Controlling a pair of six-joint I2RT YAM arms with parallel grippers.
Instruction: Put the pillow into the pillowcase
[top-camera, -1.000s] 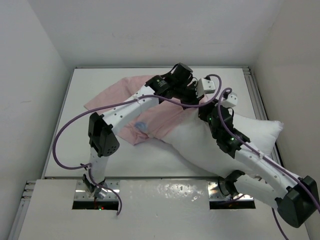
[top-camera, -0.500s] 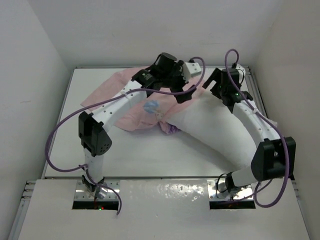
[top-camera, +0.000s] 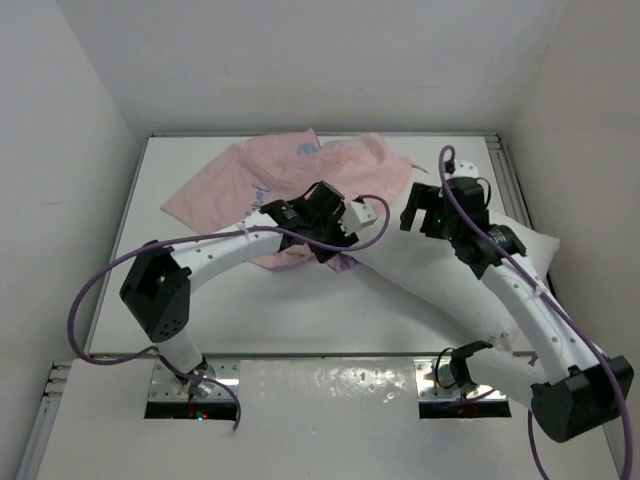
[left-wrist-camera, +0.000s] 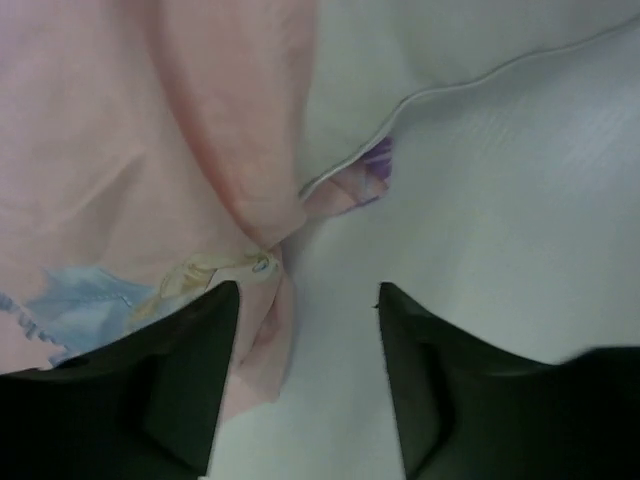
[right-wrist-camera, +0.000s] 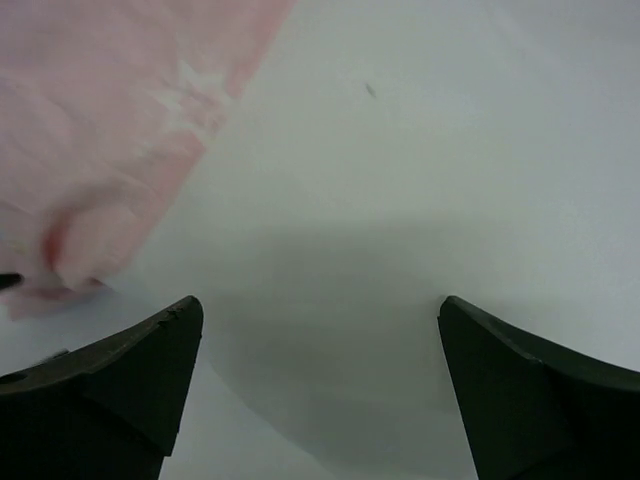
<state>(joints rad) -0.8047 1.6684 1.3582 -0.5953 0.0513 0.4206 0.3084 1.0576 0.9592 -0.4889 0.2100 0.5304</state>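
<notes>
Two pincers gape empty: left pincer (left-wrist-camera: 305, 300) at the pillowcase (left-wrist-camera: 120, 150) edge beside the pillow (top-camera: 420, 275), right pincer (right-wrist-camera: 320, 310) near both.

A robot lab cell — bare white walls (top-camera: 330, 60) boxing a white table (top-camera: 290, 310) — with cabled robot arms (top-camera: 225, 248).

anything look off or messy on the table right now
The thin pink fabric pillowcase lies crumpled on the far side, pale inside outward, only a purple scrap peeking out beside the puffy white pillow, most of which lies bare.

No readable text or labels.
</notes>
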